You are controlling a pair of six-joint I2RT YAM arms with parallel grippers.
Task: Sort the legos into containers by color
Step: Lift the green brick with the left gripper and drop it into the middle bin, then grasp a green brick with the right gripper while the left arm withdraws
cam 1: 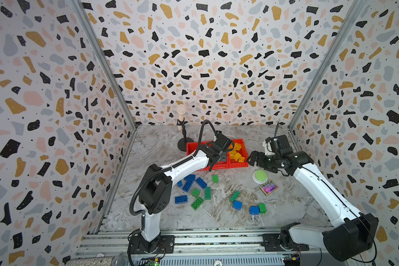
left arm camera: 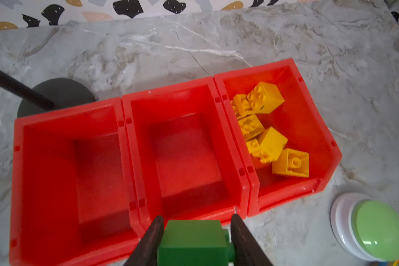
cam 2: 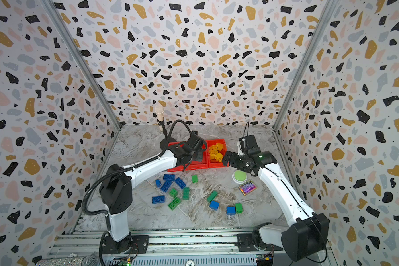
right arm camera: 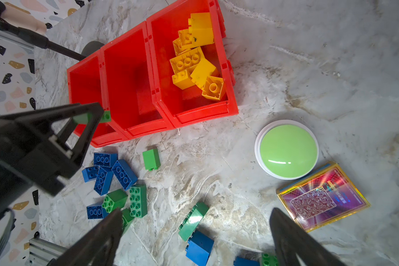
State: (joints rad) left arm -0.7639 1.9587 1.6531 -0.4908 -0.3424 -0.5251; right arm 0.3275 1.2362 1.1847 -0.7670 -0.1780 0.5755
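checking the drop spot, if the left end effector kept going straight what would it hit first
Likely the middle red bin, around its front wall, with the green brick in the left end effector touching first; depth unclear.

L arm (cam 1: 187, 162) & R arm (cam 1: 320, 188): white shells, black joints. L: ribbed black hose (cam 2: 84, 203). R: green light (cam 2: 260, 156) nr wrist. R gripper (right arm camera: 196, 211): black tapered fingers (right arm camera: 293, 239).

We see three walls (cam 1: 205, 57) papered in a speckled pattern of black, mustard, pink and grey blots on white, joined at the corners by grey metal posts (cam 1: 108, 69). The floor (cam 1: 228, 218) is a grey marble-look surface with pale veins, evenly lit. Along its near edge runs a ribbed metal rail (cam 1: 217, 240).
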